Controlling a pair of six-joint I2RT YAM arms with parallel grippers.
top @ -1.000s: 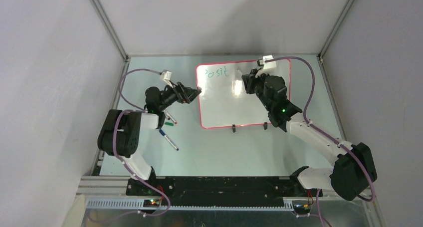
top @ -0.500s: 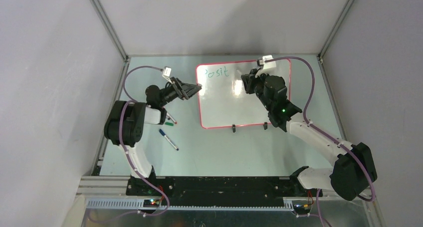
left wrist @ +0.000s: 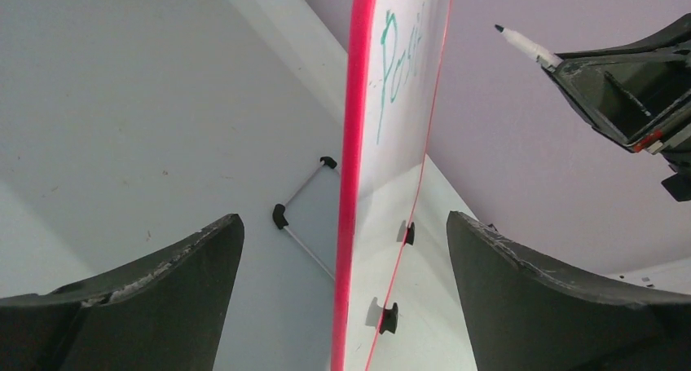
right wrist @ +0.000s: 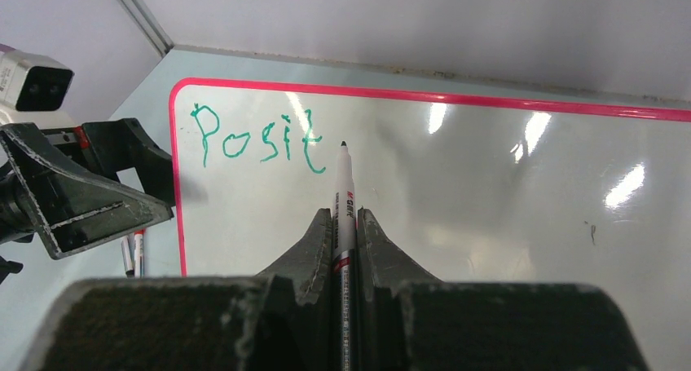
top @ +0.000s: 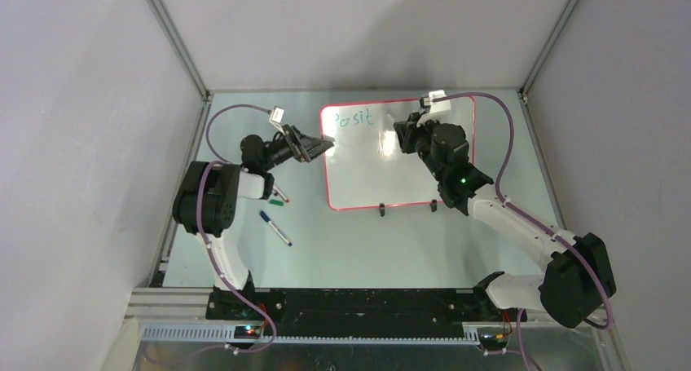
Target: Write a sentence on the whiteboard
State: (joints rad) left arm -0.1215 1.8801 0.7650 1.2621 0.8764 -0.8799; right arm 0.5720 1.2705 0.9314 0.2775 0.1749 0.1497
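Note:
The whiteboard (top: 371, 175), glossy white with a red-pink rim, stands in the middle of the table. The sentence (top: 352, 119) is green letters reading "Posit" at its top left, also seen as the sentence (right wrist: 257, 140) in the right wrist view. My right gripper (top: 405, 134) is over the board's upper middle, shut on a white marker (right wrist: 344, 183). The marker tip sits just right of the "t", a little off the surface. My left gripper (top: 322, 145) is open at the board's left edge. The red rim (left wrist: 350, 143) runs between its fingers without touching them.
Loose markers lie on the table left of the board, one of them blue-capped, with a small green piece. The board's black feet (top: 381, 212) face the near side. Grey enclosure walls and a metal corner post (top: 175, 41) bound the table.
My left gripper has moved farther back along the board's left edge toward its upper corner. The right gripper and marker have stayed where they were.

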